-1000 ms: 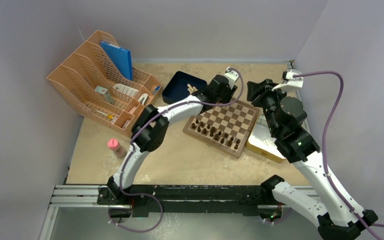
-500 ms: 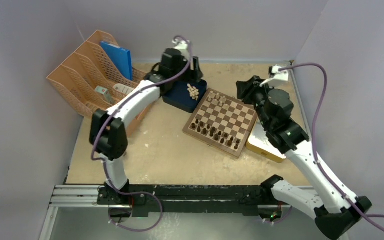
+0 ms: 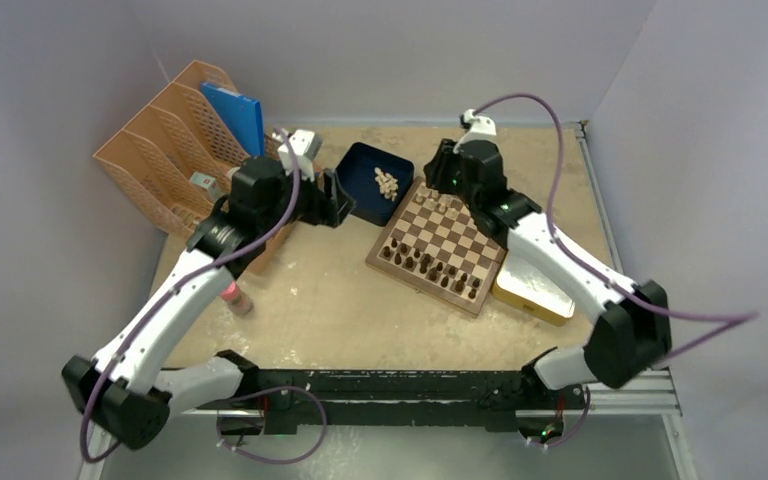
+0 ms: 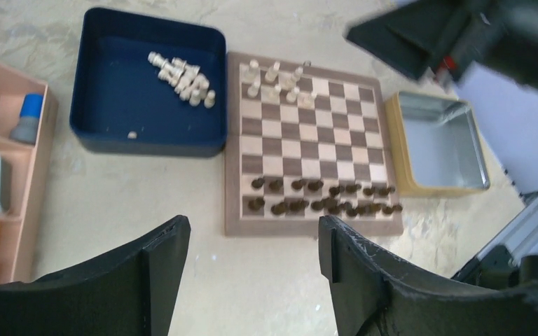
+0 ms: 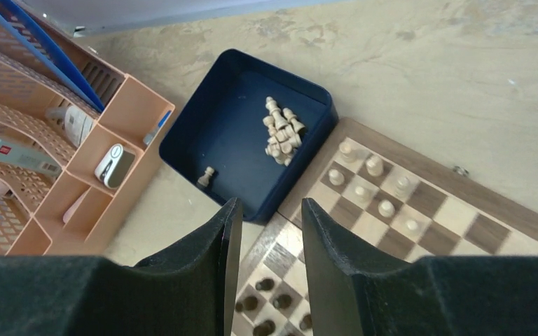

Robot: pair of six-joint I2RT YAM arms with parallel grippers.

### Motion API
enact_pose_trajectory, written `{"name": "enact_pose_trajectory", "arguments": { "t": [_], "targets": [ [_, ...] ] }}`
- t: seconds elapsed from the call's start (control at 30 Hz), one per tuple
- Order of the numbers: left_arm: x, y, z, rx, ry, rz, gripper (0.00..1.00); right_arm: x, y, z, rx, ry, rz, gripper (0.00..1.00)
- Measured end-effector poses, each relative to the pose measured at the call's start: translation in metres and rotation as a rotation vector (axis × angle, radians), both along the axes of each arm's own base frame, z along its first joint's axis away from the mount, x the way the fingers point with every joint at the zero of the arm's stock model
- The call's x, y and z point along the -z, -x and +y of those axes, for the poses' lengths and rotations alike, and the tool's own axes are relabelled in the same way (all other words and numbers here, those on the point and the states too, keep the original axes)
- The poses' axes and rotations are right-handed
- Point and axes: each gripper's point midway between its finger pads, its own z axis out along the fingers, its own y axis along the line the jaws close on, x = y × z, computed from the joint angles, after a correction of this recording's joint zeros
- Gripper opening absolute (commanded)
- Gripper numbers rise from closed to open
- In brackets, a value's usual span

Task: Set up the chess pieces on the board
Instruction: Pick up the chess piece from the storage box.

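Note:
The board (image 3: 442, 245) lies mid-table, with dark pieces (image 3: 435, 268) along its near rows. Several pale chess pieces (image 5: 375, 185) stand on its far corner squares (image 4: 277, 80). More chess pieces lie heaped (image 5: 281, 133) in the dark blue tray (image 3: 355, 190), and one lies alone (image 5: 208, 176). My left gripper (image 4: 252, 231) hangs wide open and empty above bare table, left of the tray (image 3: 338, 203). High over the board's corner beside the tray, my right gripper (image 5: 270, 206) has its jaws apart with nothing between them (image 3: 440, 175).
A peach desk organiser (image 3: 195, 170) with a blue folder fills the back left. A shiny metal tin (image 3: 532, 288) sits against the board's right side. A pink-capped bottle (image 3: 230, 293) stands near the left arm.
My left arm has swung back from above the blue tray to its left, its jaws now wider. My right arm has moved left over the board's far corner, its jaws slightly narrower.

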Motion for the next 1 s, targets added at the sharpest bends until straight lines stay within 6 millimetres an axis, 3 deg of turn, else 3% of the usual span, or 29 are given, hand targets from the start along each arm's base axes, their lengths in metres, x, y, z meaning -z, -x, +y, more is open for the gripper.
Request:
{"name": "enact_pose_trajectory", "arguments": {
  "t": [0.17,0.33,0.47,0.7,1.0],
  "targets": [
    [0.023,0.04,0.026,0.0,-0.039,0.0,0.67,0.022,-0.04,0.039,-0.043,0.039,0.046,0.41],
    [0.05,0.062,0.041,-0.009,-0.07,0.022,0.67,0.05,-0.082,0.086,-0.111,0.136,0.068,0.4],
    [0.047,0.069,0.05,-0.029,-0.075,0.001,0.67,0.086,-0.108,0.11,-0.151,0.228,0.089,0.38],
    [0.023,0.075,0.066,-0.088,-0.051,-0.092,0.67,0.14,-0.141,0.122,-0.151,0.381,0.104,0.37],
    [0.018,0.077,0.072,-0.111,-0.046,-0.117,0.67,0.173,-0.172,0.129,-0.138,0.469,0.085,0.38]
  ]
}}
